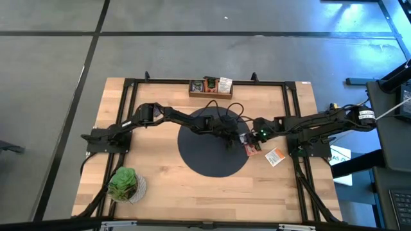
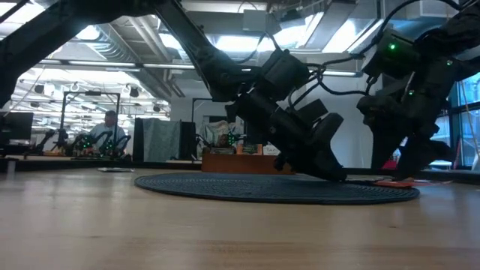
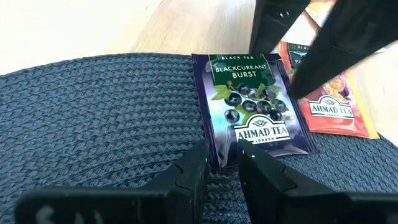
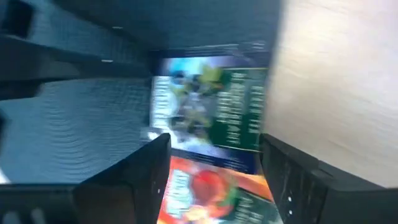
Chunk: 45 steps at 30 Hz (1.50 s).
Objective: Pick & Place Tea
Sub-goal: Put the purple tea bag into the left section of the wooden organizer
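A dark purple blackcurrant tea packet (image 3: pixel 249 102) lies flat on the black round mat (image 1: pixel 205 157), near its right edge. An orange-red packet (image 3: pixel 326 102) lies beside it, half off the mat. Another orange and white packet (image 1: pixel 275 156) rests on the wood farther right. My left gripper (image 3: pixel 222 160) slants down onto the mat (image 2: pixel 334 174) and is nearly shut at the purple packet's near edge. My right gripper (image 4: pixel 214 165) is open and hovers over the orange-red packet (image 4: pixel 205 193), one finger on each side. More packets stand in a wooden box (image 1: pixel 210 86). My left gripper has the dark purple packet's near corner (image 3: pixel 217 158) in the narrow gap between its fingertips. It comes slanting down from the table's left. The right fingertip (image 3: pixel 249 155) overlaps the packet's near edge. The packet still lies flat on the mat.
A green leafy plant (image 1: pixel 125 184) sits on a small mat at the near left corner. A black frame (image 1: pixel 128 86) runs round the table. The two grippers are close together at the mat's right edge. A person sits in the room far beyond (image 2: pixel 109 131).
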### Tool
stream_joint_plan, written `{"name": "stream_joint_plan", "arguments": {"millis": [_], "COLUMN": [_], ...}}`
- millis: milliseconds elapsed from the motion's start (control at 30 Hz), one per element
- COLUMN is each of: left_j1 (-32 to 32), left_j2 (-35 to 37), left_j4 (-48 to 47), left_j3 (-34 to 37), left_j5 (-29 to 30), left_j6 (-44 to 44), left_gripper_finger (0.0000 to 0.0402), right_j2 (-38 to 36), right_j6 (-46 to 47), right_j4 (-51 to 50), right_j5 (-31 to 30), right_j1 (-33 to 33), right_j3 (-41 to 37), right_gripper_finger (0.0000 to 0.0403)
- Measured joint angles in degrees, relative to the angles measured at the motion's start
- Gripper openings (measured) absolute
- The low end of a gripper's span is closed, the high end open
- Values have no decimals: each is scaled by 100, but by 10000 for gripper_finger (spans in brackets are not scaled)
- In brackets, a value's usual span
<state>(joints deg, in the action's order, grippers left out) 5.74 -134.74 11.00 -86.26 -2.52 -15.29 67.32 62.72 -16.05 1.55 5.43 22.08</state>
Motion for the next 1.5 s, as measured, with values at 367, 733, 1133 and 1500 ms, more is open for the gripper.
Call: {"name": "stream_joint_plan", "arguments": {"millis": [367, 733, 1133, 1500], "left_j1": [0, 0, 0, 497], "left_j2": [0, 0, 9, 1265], "left_j4": [2, 2, 12, -478], "left_j3": [4, 9, 13, 26], "left_j5": [-4, -13, -13, -205], "left_j6": [0, 92, 103, 430], "left_gripper_finger": [84, 84, 84, 84], "right_j2": [5, 5, 5, -404], "right_j6": [192, 452, 274, -867], "right_j4": [700, 712, 690, 224], "right_j5": [274, -42, -42, -71], "right_j1": [-2, -2, -2, 105], "right_j3": [-6, -6, -6, 425], "right_gripper_finger": [244, 192, 29, 6]}}
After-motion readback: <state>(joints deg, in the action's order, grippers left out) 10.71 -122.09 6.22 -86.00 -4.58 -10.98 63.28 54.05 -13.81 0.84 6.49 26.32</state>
